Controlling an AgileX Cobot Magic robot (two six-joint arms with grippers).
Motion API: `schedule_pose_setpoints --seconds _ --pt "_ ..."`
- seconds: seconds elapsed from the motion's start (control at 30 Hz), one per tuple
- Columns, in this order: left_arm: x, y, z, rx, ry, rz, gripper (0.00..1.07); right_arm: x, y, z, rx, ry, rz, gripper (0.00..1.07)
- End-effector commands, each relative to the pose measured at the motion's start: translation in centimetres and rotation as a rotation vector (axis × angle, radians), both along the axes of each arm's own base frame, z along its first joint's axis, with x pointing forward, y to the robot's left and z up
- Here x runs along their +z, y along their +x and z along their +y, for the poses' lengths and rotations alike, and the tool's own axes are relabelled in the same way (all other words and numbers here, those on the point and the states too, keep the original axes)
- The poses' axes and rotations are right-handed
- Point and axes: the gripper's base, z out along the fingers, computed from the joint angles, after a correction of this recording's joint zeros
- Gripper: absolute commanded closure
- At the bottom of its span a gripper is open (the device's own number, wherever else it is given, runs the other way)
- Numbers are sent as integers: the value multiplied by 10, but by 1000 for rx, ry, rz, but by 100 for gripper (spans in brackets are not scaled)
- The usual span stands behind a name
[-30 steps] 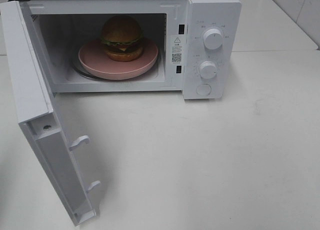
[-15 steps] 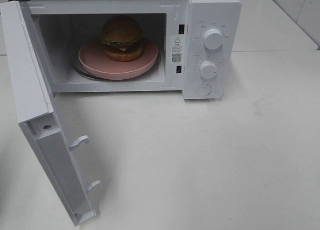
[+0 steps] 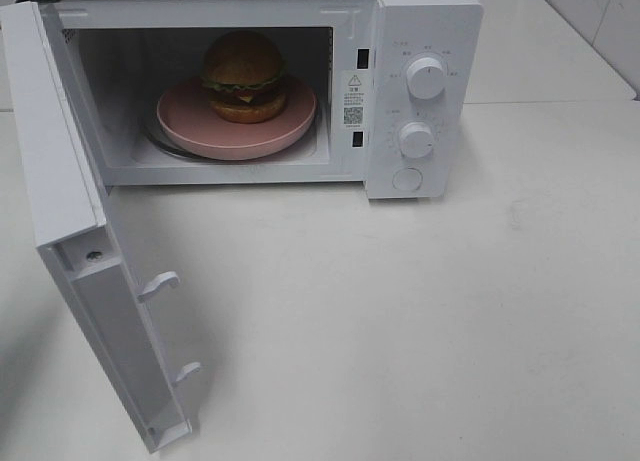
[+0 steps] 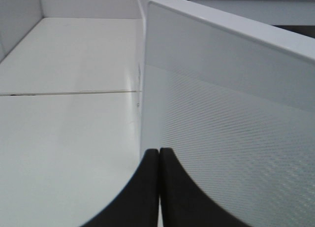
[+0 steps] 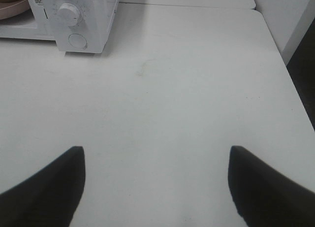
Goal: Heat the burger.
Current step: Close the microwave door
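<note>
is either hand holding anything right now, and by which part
Nothing is held. The left hand is shut empty beside the microwave door; the right hand is open above the table.

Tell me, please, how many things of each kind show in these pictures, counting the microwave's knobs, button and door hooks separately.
Microwave: 1
Burger: 1
Pink plate: 1
Control knobs: 2
Round button: 1
Door latch hooks: 2
Pincers: 2 (left pincer shut, right pincer open)
Total: 10
</note>
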Motion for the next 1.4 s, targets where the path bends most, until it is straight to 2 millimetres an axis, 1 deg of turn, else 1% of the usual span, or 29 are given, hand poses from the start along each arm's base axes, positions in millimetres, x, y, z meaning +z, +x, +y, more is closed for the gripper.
schedule_pose_setpoints --seconds 0.03,0.27,0.33,0.37,0.4,0.47,0.53,0.63,0.67,0.73,0.8,0.83,0.87,0.93,1.0,1.03,1.07,1.1,1.13,1.2,1.27,1.3,1.33,1.37,1.4 --pt "-3 6 -7 -69 -28 -28 107 0 -4 0 1 -1 -30 31" --pt "-10 18 -13 -114 -52 -26 107 0 -4 0 1 -1 -30 31" --pt "-13 24 -25 -180 -25 -15 107 0 -4 0 1 -1 -30 31" --pt "-13 24 -25 -180 -25 -15 107 0 -4 0 1 -1 -30 31" --pt "-16 27 -34 -221 2 -8 107 0 -4 0 1 -1 -30 31" --pt "-18 29 -37 -227 9 -5 107 0 -4 0 1 -1 -30 31" --pt "-23 34 -50 -253 20 10 107 0 -4 0 1 -1 -30 31" --pt "-24 35 -52 -254 15 11 107 0 -4 0 1 -1 -30 31" --pt "-25 38 -58 -256 2 17 107 0 -4 0 1 -1 -30 31" --pt "-24 40 -61 -256 -1 17 107 0 -4 0 1 -1 -30 31" --pt "-25 44 -70 -269 8 12 107 0 -4 0 1 -1 -30 31" --pt "-25 44 -70 -269 8 12 107 0 -4 0 1 -1 -30 31" --pt "-23 46 -78 -285 21 0 107 0 -4 0 1 -1 -30 31" --pt "-24 48 -81 -291 26 0 107 0 -4 0 1 -1 -30 31" --pt "-24 53 -95 -285 28 0 107 0 -4 0 1 -1 -30 31" --pt "-24 53 -95 -285 28 0 107 0 -4 0 1 -1 -30 31" --pt "-24 55 -99 -283 24 -2 107 0 -4 0 1 -1 -30 31" --pt "-23 58 -108 -283 21 -6 107 0 -4 0 1 -1 -30 31" --pt "-23 58 -108 -283 21 -6 107 0 -4 0 1 -1 -30 31" --pt "-22 61 -119 -276 23 -13 107 0 -4 0 1 -1 -30 31" --pt "-23 63 -123 -270 21 -9 107 0 -4 0 1 -1 -30 31" --pt "-24 65 -131 -265 20 -8 107 0 -4 0 1 -1 -30 31" --pt "-24 65 -131 -265 20 -8 107 0 -4 0 1 -1 -30 31" --pt "-25 68 -138 -255 14 -4 107 0 -4 0 1 -1 -30 31" --pt "-24 69 -142 -251 9 -5 107 0 -4 0 1 -1 -30 31"
